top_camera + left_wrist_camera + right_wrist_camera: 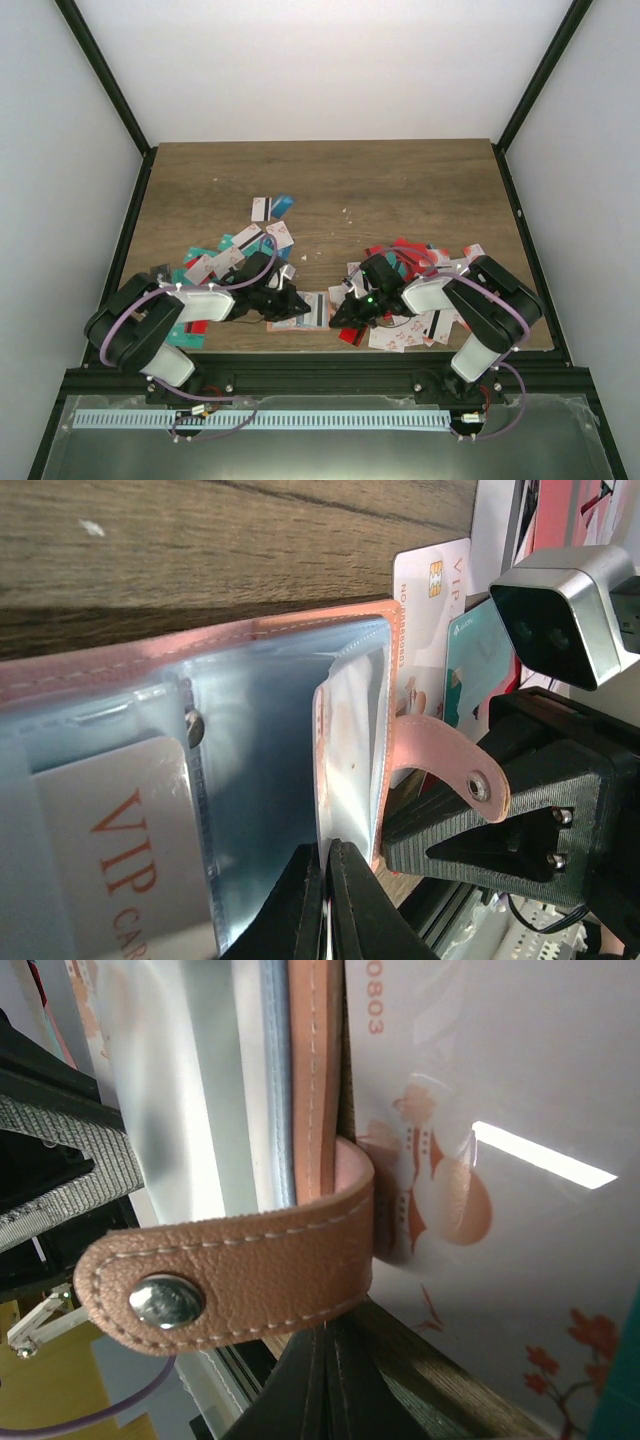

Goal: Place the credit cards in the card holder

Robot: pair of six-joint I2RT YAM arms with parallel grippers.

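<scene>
The salmon-pink card holder (314,311) lies open near the table's front edge, between both grippers. My left gripper (326,880) is shut on the edge of one clear inner sleeve (350,750). A white VIP card (115,855) sits in a sleeve further left. My right gripper (335,1360) is shut, its tips just under the holder's snap strap (240,1280). The strap hides whether they pinch the cover edge (315,1070). Loose credit cards lie in a left pile (228,256) and a right pile (420,262). A white card (500,1160) lies beneath the holder.
Black frame posts and white walls enclose the wooden table (400,190). Two cards (272,206) lie apart toward the middle. The right arm's wrist camera (560,610) and black gripper body (520,830) stand close beside the holder. A teal card (475,670) lies to the right of the holder, beyond a white card.
</scene>
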